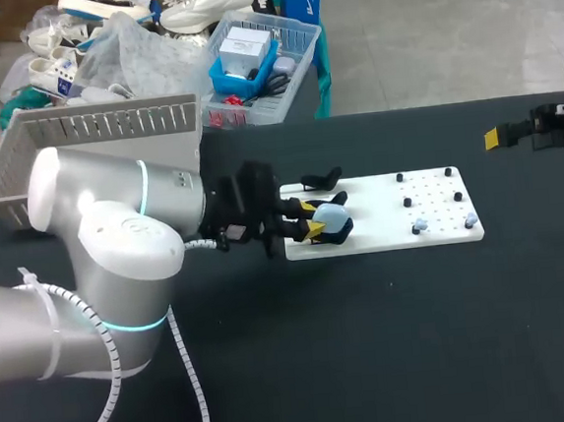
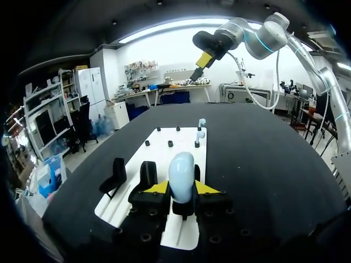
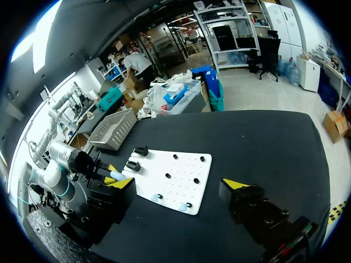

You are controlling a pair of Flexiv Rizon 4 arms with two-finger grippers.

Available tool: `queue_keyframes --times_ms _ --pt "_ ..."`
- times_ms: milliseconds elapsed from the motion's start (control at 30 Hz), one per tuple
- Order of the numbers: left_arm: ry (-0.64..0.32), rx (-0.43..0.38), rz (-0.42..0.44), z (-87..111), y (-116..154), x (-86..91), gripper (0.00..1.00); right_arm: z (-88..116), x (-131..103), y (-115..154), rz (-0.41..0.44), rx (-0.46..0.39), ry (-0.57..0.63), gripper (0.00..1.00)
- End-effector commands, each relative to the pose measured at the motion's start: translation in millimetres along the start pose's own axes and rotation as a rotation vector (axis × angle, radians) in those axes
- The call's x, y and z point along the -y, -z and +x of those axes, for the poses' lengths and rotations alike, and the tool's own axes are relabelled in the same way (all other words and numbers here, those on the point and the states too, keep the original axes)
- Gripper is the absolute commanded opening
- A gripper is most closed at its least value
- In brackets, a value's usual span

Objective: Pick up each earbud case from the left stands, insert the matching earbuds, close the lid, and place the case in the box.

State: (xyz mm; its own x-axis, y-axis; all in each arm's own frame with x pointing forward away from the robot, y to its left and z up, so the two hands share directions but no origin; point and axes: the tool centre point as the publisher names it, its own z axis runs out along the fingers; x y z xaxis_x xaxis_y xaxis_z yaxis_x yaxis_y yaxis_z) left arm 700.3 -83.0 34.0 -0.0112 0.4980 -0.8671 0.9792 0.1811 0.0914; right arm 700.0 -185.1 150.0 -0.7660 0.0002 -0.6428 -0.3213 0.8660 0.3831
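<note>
Case, pale blue, lid down, stands upright at the left end of the white board, beside two bare black stands.

Left gripper: both yellow tips press the case from opposite sides, so it is pinched. Cannot tell whether the case is clear of its stand.

Step in hand, by my reading: pick-up of a case; insertion, closing and boxing not yet done.

Next move likely calls for a straight lift off the stand with the grip kept square, so the case does not tilt or snag, then opening the lid.

Earbuds sit at the board's far end, well apart from the case.

Right gripper: fingers spread wide, holding nothing, well apart from the board near the table's right edge.
</note>
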Motion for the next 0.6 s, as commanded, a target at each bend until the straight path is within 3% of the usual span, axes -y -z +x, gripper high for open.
queue_keyframes --times_ms 33,600 --pt "0.005 0.020 0.004 -3.4 11 -0.7 0.00 0 0 0 0.000 0.000 0.000 1.00" --pt "-0.003 0.195 0.040 -40.1 57 15.1 0.00 0 0 0 0.000 0.000 0.000 1.00"
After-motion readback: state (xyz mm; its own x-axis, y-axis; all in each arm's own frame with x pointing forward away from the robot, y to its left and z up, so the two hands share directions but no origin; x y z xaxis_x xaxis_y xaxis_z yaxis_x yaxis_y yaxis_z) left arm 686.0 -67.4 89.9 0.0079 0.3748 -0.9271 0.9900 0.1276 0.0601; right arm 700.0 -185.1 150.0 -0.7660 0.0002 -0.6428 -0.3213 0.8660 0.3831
